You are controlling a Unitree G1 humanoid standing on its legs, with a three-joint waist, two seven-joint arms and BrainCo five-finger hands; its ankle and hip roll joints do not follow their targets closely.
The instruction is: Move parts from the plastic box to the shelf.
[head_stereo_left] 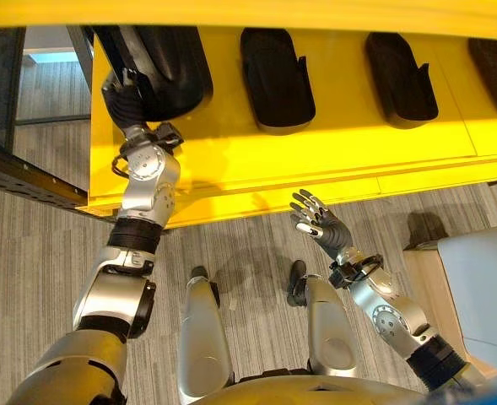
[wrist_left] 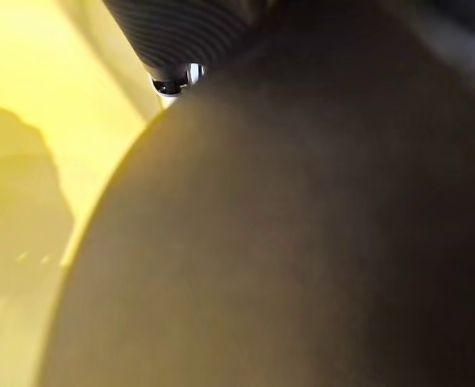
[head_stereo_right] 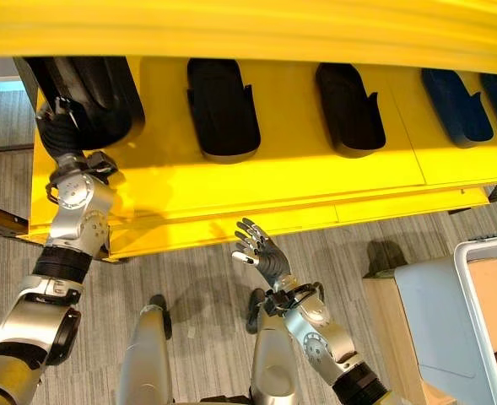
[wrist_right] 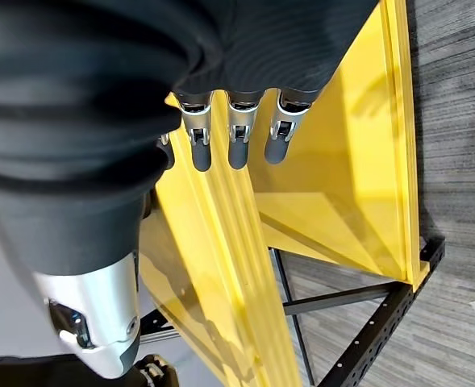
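Left robot hand (head_stereo_left: 126, 103) reaches onto the yellow shelf (head_stereo_left: 349, 152) at its left end, against a black part (head_stereo_left: 168, 72); finger state cannot be determined. Right robot hand (head_stereo_left: 317, 221) hangs open, empty, below the shelf's front edge. Further black parts (head_stereo_left: 275, 78) lie along the shelf. Plastic box (head_stereo_right: 484, 321) stands on a brown box, at right.

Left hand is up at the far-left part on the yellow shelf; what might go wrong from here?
1. The left hand is tucked against the leftmost black part, its fingers hidden, so the placement cannot be checked; pulling back may drag the part.
2. That part lies by the yellow shelf's left end, so a nudge might tip it off.
3. The right hand, open, hangs near the shelf's front edge and might clip it.
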